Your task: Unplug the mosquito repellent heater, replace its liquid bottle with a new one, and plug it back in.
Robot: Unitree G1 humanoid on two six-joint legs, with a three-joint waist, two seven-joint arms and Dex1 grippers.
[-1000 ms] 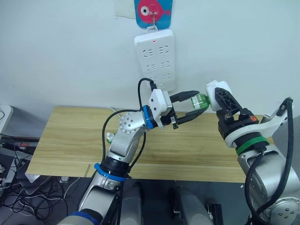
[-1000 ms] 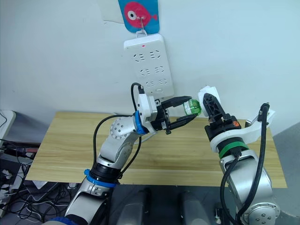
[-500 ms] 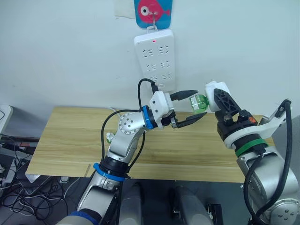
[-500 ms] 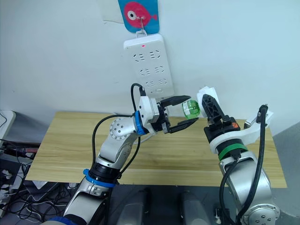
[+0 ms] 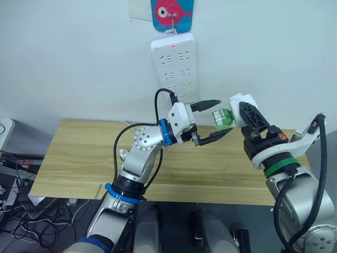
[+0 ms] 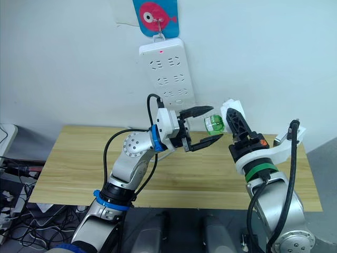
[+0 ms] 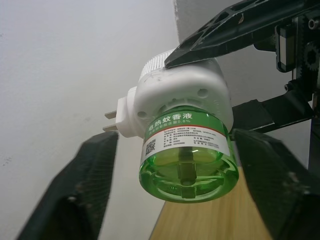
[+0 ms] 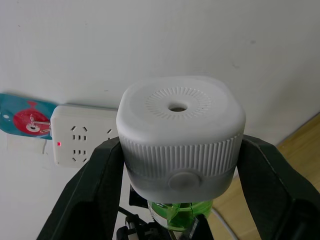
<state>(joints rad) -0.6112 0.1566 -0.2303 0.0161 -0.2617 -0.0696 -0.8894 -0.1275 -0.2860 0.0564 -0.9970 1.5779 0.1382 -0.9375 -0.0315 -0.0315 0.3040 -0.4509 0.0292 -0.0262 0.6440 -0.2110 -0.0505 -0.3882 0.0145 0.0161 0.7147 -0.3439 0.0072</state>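
A: We count one mosquito repellent heater [image 8: 181, 135], held in mid-air above the far edge of the table [image 5: 79, 158], to the right of the power strip's lower end. It is a white, rounded plastic unit; its top is ribbed in concentric rings around one centre hole, with a ridged band and a round button on the side. We see two metal prongs on its flank in the left wrist view.

B: One green bottle [image 7: 187, 162] is screwed into its underside, translucent and cylindrical. The label carries a QR code and Chinese characters; we read "电热蚊香液" on it. The small print is too fine for us.

A: Right gripper [image 5: 241, 113]: both black fingers are closed against the heater's white body, one on each side.

B: Left gripper [image 5: 215, 120]: fingers spread wide, one above and one below the bottle, touching neither side as far as we can see.

A: One power strip, long, white, hung upright from a hook on the wall, one red light lit near its top. Above it we note one blue card [image 5: 172, 11] with a pink fish.

B: One wooden table, pale grain. One small white-capped green bottle sits on it beside the left arm.
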